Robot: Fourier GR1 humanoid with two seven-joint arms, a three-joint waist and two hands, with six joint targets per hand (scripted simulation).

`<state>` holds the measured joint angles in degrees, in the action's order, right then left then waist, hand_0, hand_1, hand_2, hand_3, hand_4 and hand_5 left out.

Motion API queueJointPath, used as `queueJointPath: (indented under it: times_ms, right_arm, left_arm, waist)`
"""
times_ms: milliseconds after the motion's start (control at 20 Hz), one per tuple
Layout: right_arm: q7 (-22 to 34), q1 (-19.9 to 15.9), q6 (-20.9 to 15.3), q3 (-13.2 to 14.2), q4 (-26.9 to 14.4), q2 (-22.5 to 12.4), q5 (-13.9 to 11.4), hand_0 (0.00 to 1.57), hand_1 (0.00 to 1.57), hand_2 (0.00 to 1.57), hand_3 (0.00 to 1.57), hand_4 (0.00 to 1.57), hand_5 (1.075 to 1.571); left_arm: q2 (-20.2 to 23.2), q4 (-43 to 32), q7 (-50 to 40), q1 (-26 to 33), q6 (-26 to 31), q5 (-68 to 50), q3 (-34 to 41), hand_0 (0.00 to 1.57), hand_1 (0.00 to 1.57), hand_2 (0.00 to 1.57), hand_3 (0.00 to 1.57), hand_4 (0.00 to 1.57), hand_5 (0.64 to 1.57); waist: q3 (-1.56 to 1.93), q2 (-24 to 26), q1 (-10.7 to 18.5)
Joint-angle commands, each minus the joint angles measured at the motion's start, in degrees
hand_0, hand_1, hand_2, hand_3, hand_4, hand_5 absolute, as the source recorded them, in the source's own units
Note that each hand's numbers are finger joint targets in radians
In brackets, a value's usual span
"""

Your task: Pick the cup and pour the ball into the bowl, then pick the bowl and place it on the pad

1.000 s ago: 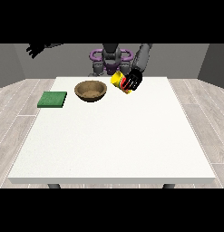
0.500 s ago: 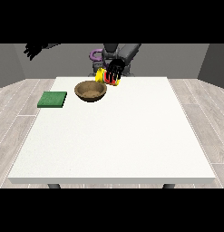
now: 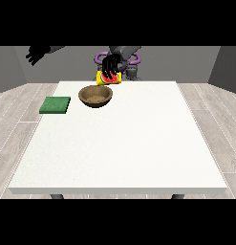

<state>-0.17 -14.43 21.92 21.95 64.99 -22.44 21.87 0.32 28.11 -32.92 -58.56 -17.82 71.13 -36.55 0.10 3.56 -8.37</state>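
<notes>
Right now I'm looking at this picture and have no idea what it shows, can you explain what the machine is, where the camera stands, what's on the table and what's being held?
You are looking at a humanoid robot standing behind a white table. The camera stands across the table, facing the robot, so the robot looks small at the top and its arms reach toward you.

On the table lie a brown bowl and, off to the bowl's left in the view, a flat green pad.

The robot has two black hands. The one near the middle of the view has its fingers curled round a yellow cup, holding it just behind the bowl's rim, above the table. I cannot make out the ball that should be in the cup. The other hand, at the view's left, is raised in the air away from the table and holds nothing.
</notes>
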Motion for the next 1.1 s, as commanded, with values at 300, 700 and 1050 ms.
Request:
queueJointPath:
  times_ms: [300,700,1050]
  right_arm:
    - [1.58,-1.19,-0.68,-1.36,-0.59,1.04,-0.08,0.0,0.0,0.0,0.27,0.69,1.548]
    - [1.72,5.0,-3.26,-1.36,1.08,2.52,-1.61,0.0,0.0,0.0,0.05,0.71,1.548]
    - [0.61,4.91,-7.6,-1.47,1.68,4.61,-3.41,0.0,0.0,0.0,0.0,0.78,1.557]
  left_arm:
    - [-0.31,7.76,-2.18,2.23,17.15,4.07,-8.38,0.17,0.17,1.19,1.57,1.13,1.57]
    - [3.07,16.61,1.9,8.16,5.08,-6.55,5.74,0.8,0.8,1.57,1.56,1.17,1.561]
    - [7.46,27.94,14.65,10.87,-1.0,-34.2,29.71,0.0,0.0,0.0,0.0,1.18,1.551]
  waist:
    - [-0.09,2.4,-2.03]
    - [-0.24,7.1,3.63]
    - [-1.0,5.31,10.32]
